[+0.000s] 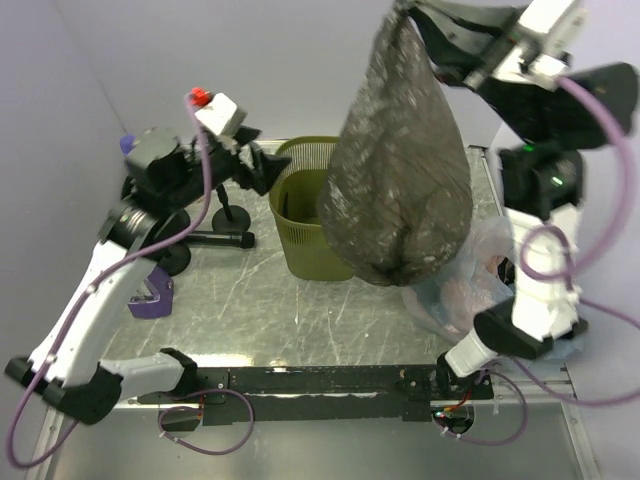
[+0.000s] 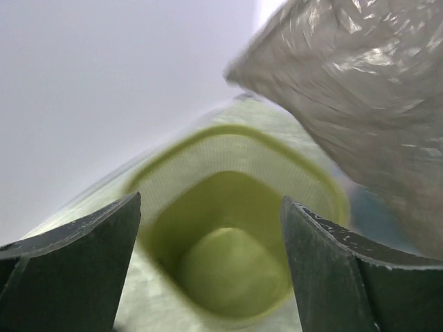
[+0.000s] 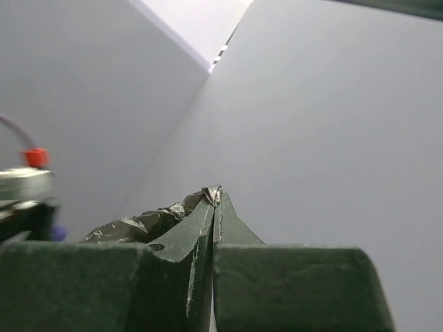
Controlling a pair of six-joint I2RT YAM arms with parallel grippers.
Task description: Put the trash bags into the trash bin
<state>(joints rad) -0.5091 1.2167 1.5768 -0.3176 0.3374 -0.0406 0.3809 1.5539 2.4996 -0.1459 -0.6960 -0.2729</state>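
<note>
The dark grey crinkly trash bag (image 1: 400, 170) hangs high in the air from my right gripper (image 1: 402, 10), which is shut on its top corner; its bulging bottom hangs in front of the right side of the olive-green slatted trash bin (image 1: 300, 215). In the right wrist view the jaws (image 3: 216, 197) pinch a fold of the bag (image 3: 138, 225). My left gripper (image 1: 262, 165) is open at the bin's left rim. The left wrist view looks down into the bin (image 2: 228, 242) between its fingers (image 2: 76, 263), with the bag (image 2: 367, 104) at upper right.
A clear bluish bag with pinkish contents (image 1: 465, 280) lies on the table right of the bin, beside the right arm's base. A black stand (image 1: 215, 235) and a purple object (image 1: 150, 295) sit at the left. A black bar (image 1: 320, 380) runs along the near edge.
</note>
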